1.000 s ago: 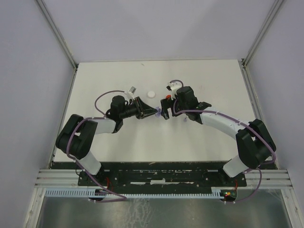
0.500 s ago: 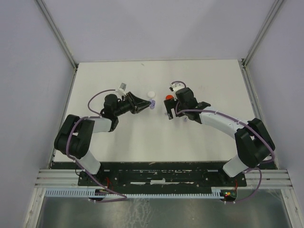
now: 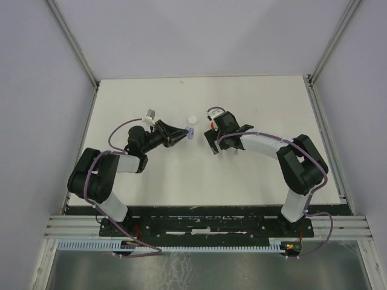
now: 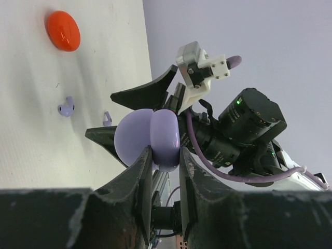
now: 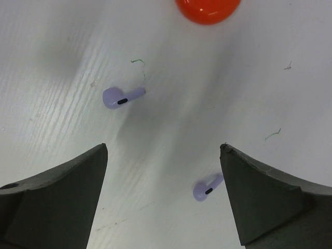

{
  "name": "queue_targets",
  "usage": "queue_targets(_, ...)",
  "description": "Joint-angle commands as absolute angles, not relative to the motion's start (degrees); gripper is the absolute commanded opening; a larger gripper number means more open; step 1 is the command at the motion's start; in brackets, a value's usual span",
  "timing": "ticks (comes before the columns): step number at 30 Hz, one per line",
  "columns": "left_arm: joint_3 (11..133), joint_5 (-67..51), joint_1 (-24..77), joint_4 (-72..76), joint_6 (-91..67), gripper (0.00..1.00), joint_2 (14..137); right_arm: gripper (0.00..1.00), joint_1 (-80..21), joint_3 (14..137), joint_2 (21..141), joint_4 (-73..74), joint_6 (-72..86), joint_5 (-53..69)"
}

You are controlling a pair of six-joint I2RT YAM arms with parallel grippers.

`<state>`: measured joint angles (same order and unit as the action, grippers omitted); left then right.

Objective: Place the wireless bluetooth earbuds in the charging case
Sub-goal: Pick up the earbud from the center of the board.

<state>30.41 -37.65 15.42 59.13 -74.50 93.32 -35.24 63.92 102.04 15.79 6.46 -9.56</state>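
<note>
On the desk (image 5: 62, 46), two pale purple earbuds (image 5: 122, 97) lie apart beneath the wide-open right end effector (image 5: 163, 197).
Nearby, the left end effector (image 4: 163, 155) clamps the purple charging case (image 4: 148, 136) — the buds look light, smooth and slippery, likely best pinched across the rounded head, not the thin stem.

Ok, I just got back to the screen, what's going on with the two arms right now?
The left hand is shut on the pale purple charging case. The right hand is open and hovers over the two purple earbuds, which lie apart on the table. Neither earbud has been picked up yet. A red disc lies just beyond them.
</note>
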Motion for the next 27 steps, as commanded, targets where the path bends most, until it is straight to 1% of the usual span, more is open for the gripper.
queue_targets(1, 29.6, -38.8, 14.6, 67.2, -78.2, 0.03, 93.3, 0.97, -35.9, 68.0, 104.3, 15.2, 3.7, -10.4)
queue_targets(27, 27.5, -39.9, 12.4, 70.5, -80.0, 0.03, 92.7, 0.94, -37.3, 73.6, 113.5, 13.3, 5.1, -17.5)
